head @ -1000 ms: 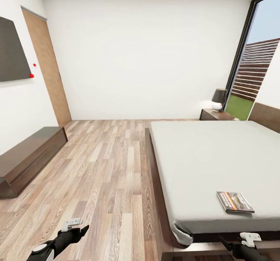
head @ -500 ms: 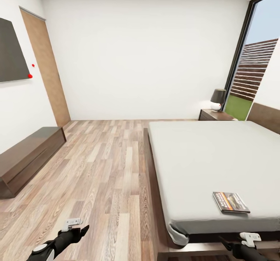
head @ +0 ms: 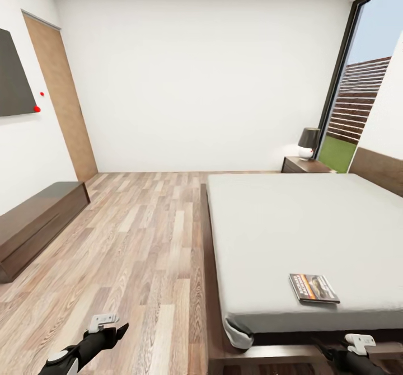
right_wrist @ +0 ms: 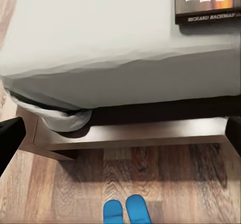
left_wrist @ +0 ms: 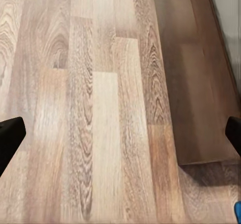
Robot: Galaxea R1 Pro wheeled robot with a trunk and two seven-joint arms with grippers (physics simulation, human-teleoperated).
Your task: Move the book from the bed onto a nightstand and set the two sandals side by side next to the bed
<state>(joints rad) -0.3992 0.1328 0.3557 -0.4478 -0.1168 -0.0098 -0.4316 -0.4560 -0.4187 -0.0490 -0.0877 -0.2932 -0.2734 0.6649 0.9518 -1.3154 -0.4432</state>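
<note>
1. Head view: the book [head: 313, 288] lies flat near the bed's [head: 313, 229] foot edge, just ahead of the right gripper [head: 358, 346].
2. Right wrist view: fingers spread wide, nothing held; two sandals [right_wrist: 126, 210] sit together on the floor [right_wrist: 55, 194] beneath it, toes toward the bed frame.
3. Left gripper [head: 106, 324] is also spread, hanging over bare planks.

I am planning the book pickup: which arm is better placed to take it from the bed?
Probably the right. The right gripper sits just below the book at the bed's near edge; the left gripper hangs over bare floor.
</note>
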